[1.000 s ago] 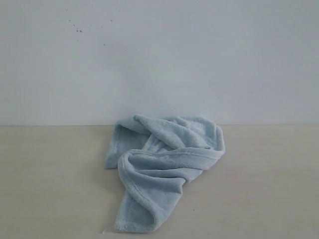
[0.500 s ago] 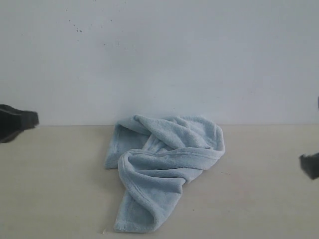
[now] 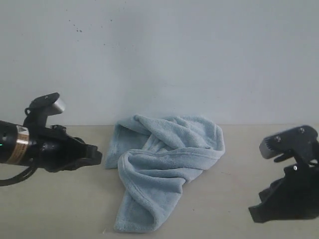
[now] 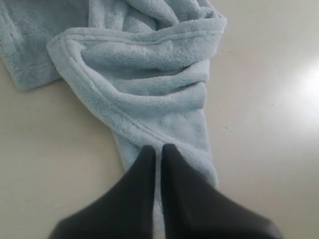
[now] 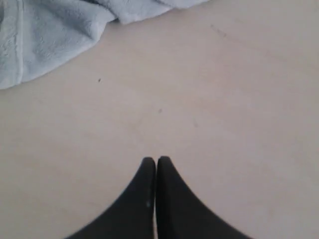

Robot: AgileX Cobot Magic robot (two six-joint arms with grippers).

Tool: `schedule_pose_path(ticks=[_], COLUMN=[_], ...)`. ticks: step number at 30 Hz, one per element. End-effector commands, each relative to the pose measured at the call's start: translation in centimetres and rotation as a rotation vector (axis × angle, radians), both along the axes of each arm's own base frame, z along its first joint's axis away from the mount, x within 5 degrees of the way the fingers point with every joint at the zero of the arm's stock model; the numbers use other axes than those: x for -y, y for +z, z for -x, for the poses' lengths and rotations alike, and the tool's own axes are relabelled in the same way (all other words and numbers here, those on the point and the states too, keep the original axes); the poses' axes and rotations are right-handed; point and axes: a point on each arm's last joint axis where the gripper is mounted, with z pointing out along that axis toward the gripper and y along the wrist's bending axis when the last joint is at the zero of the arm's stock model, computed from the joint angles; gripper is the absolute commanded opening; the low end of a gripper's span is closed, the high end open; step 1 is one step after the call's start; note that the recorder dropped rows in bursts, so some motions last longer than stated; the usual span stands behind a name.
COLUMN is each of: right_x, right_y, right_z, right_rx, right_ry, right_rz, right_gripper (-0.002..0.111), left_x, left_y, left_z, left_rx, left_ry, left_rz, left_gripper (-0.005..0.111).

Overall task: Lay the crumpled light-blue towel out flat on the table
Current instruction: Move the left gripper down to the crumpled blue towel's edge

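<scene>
One towel (image 3: 164,172), apparently; one table (image 3: 239,149); two arms — left arm (image 3: 47,148), right arm (image 3: 293,191).

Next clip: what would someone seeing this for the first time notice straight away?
A crumpled light-blue towel lies in a twisted heap in the middle of the table, near the white wall. The black left gripper points at it from the left of the exterior view. The right gripper hangs over bare table on the right. Both have their jaws shut and hold nothing.

L claw (image 3: 96,155), R claw (image 3: 254,213) now in-frame
</scene>
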Motion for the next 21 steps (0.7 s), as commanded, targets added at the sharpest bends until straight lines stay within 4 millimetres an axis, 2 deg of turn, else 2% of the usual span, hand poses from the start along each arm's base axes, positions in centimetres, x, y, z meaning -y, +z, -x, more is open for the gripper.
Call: schedule_pose_path(ticks=[1, 4, 7, 9, 11, 12, 14, 18, 19, 21], right_x=[2.0, 5.5, 10.1, 13.2, 14.7, 14.8, 14.1, 11.7, 11.3, 10.8], right_y=[3.7, 7.4, 9.6, 9.8, 9.1, 8.6, 7.8, 6.7, 6.5, 6.3], right_z=[-3.2, -5.5, -6.4, -6.3, -5.7, -5.5, -5.1, -4.2, -3.9, -3.5], right_rx=[0.192, 0.279, 0.232, 0.141, 0.057, -0.001, -0.106, -0.303, -0.343, -0.409], right_ry=[0.058, -0.03, -0.222, -0.498, -0.753, -0.802, -0.761, -0.498, -0.47, -0.467], right_rz=[0.252, 0.429, 0.603, 0.562, 0.402, 0.341, 0.279, 0.181, 0.154, 0.105], right_gripper=[0.0, 0.0, 0.0, 0.0, 0.0, 0.0, 0.0, 0.0, 0.0, 0.0], left_x=[0.5, -0.5, -1.5, -2.1, -2.4, -2.2, -0.9, 2.5, 3.0, 3.6], left_y=[0.3, 0.4, 0.1, -0.3, -1.1, -1.4, -2.4, -3.4, -3.5, -3.4], left_z=[-1.5, -2.1, -2.2, -2.0, -1.5, -1.2, -0.1, 3.7, 4.7, 5.8], left_rx=[0.11, 0.177, 0.257, 0.303, 0.32, 0.329, 0.36, 0.491, 0.522, 0.539], left_ry=[0.173, 0.309, 0.285, 0.248, 0.16, 0.089, -0.177, -0.763, -0.862, -0.947], left_rz=[-0.154, -0.261, -0.432, -0.572, -0.671, -0.705, -0.706, -0.471, -0.402, -0.306], left_gripper=[0.004, 0.004, 0.004, 0.004, 0.004, 0.004, 0.004, 0.004, 0.004, 0.004])
